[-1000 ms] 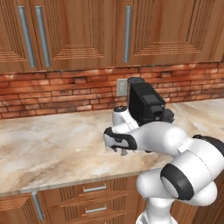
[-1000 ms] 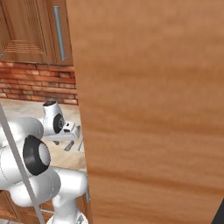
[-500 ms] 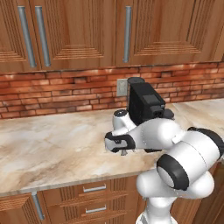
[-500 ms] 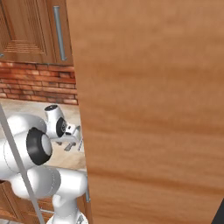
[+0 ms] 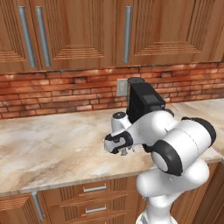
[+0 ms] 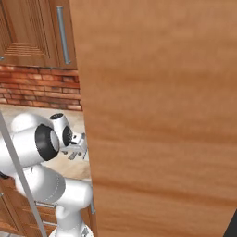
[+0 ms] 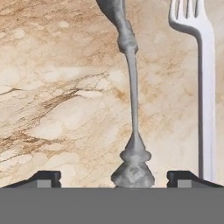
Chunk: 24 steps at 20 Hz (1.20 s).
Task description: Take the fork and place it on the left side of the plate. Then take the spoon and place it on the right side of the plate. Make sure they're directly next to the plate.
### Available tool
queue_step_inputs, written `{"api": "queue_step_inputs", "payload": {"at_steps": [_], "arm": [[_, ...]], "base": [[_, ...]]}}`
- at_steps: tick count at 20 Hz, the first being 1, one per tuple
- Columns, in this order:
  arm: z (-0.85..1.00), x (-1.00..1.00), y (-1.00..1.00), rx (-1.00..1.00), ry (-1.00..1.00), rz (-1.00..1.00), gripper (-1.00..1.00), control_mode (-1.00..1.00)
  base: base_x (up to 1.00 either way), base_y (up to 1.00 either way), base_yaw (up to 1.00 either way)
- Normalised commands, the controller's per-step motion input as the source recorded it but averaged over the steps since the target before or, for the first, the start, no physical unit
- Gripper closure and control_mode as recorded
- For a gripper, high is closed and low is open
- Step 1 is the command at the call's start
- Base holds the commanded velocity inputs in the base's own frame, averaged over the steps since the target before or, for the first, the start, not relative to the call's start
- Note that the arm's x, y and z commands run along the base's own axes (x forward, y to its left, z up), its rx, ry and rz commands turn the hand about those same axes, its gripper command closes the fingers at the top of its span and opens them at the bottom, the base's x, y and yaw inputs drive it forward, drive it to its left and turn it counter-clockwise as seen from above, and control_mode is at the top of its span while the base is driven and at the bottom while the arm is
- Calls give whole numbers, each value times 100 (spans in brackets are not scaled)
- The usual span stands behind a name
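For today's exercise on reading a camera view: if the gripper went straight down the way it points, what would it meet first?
Probably the spoon handle, lying between the open gripper fingertips; the fork lies off to one side. Depth is unclear.

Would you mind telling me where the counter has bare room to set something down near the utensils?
In the hand view, the marble counter is bare across the whole stretch beside the spoon. It is crowded on the other side: only a narrow strip separates the spoon from the fork. The open end effector straddles the spoon's handle end.
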Motion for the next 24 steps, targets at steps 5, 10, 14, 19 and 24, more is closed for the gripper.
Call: {"api": "queue_step_inputs", "payload": {"at_steps": [5, 10, 14, 19, 24], "arm": [[-29, 12, 2, 0, 0, -2, 100, -100], [-19, 1, 2, 0, 0, 0, 100, -100], [-6, 0, 3, 0, 0, 0, 100, -100], [17, -27, 2, 0, -8, 0, 100, -100], [75, -45, -1, 0, -8, 0, 100, -100]], "base": [[0, 0, 0], [0, 0, 0], [0, 0, 0], [0, 0, 0], [0, 0, 0]]}}
